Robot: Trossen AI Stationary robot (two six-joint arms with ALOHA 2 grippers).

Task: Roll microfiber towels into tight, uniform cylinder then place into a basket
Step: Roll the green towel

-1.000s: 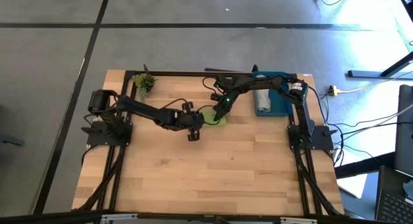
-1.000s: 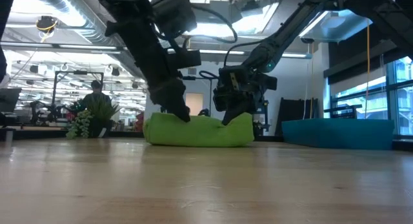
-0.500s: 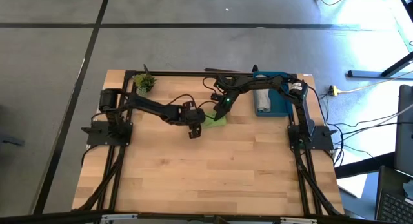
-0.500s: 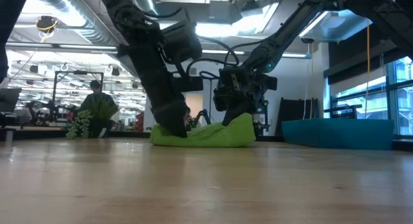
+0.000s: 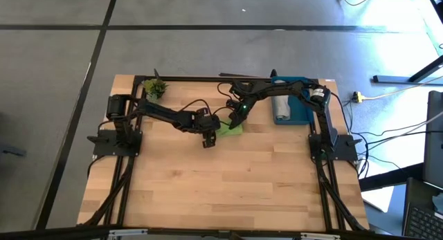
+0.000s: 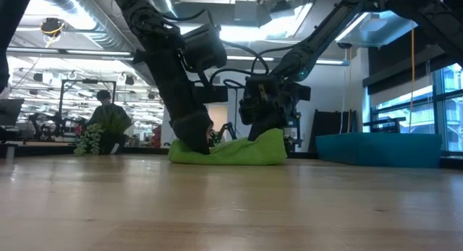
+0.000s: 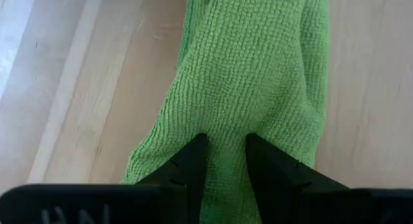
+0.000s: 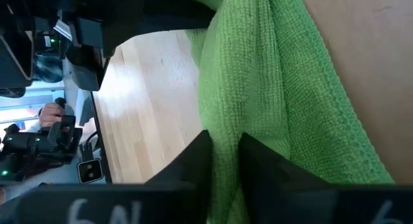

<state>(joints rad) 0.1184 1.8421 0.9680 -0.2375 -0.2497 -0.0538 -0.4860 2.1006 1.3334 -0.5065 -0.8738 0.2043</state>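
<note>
The bright green towel (image 5: 231, 128) lies bunched in a short roll on the table, a little beyond its middle. In the low view the green towel (image 6: 231, 151) rests on the wood with its right end standing higher. My left gripper (image 5: 212, 131) is at the roll's left end and my right gripper (image 5: 239, 120) at its right end, each shut on green cloth. At the far right stands the blue basket (image 5: 302, 110) with a rolled light grey towel (image 5: 281, 107) lying inside. My left gripper (image 7: 226, 141) pinches a raised fold of the green towel's left end (image 7: 226, 124) between its two fingers. It comes slanting down from the table's left. That end stays down on the table. My right gripper (image 8: 224, 139) pinches a ridge of cloth at the towel's right end (image 8: 226, 117) between its two fingers, slanting down from the far right. The cloth there (image 6: 273, 137) is drawn up higher than the rest, whose underside lies on the table.
A small green plant sprig (image 5: 155, 88) stands at the far left corner. Black frame rails (image 5: 208, 79) run along the table's far edge and sides. The near half of the wooden table (image 5: 221, 191) is bare wood. In the room beyond, a person (image 6: 101, 106) shows.
My left gripper has sunk and gone toward the table's far edge onto the towel's left end, turning a little. That end of the roll is now lower and drawn in; the right end has stayed where it was.
</note>
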